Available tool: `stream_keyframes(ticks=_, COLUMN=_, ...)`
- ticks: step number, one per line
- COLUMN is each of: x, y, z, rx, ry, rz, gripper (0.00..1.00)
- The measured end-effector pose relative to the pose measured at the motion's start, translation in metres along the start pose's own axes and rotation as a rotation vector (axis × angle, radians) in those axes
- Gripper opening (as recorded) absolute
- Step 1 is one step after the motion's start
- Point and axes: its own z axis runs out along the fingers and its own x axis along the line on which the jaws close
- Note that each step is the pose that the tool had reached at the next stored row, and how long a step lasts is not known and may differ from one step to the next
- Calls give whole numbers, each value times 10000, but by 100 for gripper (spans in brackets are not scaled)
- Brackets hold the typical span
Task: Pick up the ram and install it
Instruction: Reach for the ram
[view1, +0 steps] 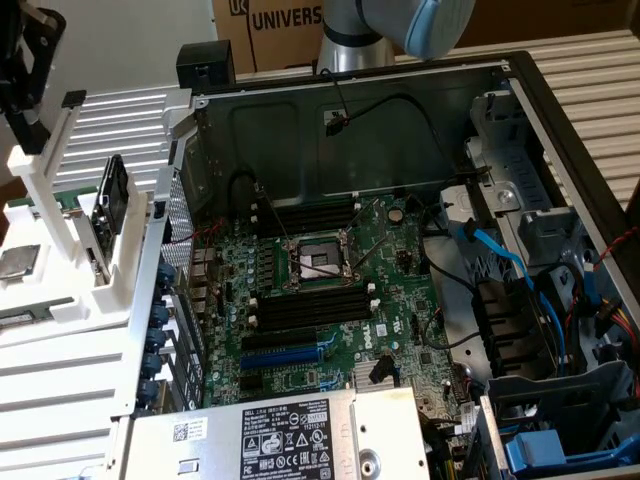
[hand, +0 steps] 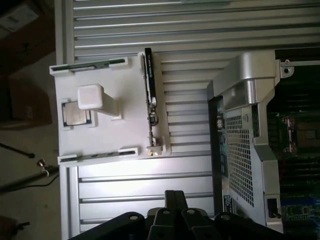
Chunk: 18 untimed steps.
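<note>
A white holder (hand: 107, 135) on the slatted table carries the parts. The ram (hand: 87, 65) is a thin green stick lying on edge in clips along one side of that holder; a similar dark strip (hand: 100, 156) sits in clips along the opposite side. My gripper (hand: 172, 202) hangs above the bare slats beside the holder, its fingers pressed together and holding nothing. In the exterior view the gripper (view1: 25, 100) is a black shape at the upper left, over the holder (view1: 60, 210). The motherboard's long black slots (view1: 310, 305) lie empty inside the open case.
A wider black-framed board (hand: 148, 85) stands upright on the holder, next to a square silver-topped chip (hand: 76, 112) and a white post (hand: 92, 97). The open computer case (view1: 350, 130) fills the exterior view's right, with cables, a drive cage (view1: 560, 400) and its perforated rear wall (hand: 240, 150).
</note>
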Motion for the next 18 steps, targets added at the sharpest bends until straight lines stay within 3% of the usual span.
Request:
stream_keyframes(ticks=10, x=454, y=-13, z=3, rx=-11, ry=0, rz=-2, gripper=10)
stream_keyframes(ticks=18, x=856, y=149, z=31, rx=-11, ry=0, rz=-1, gripper=10)
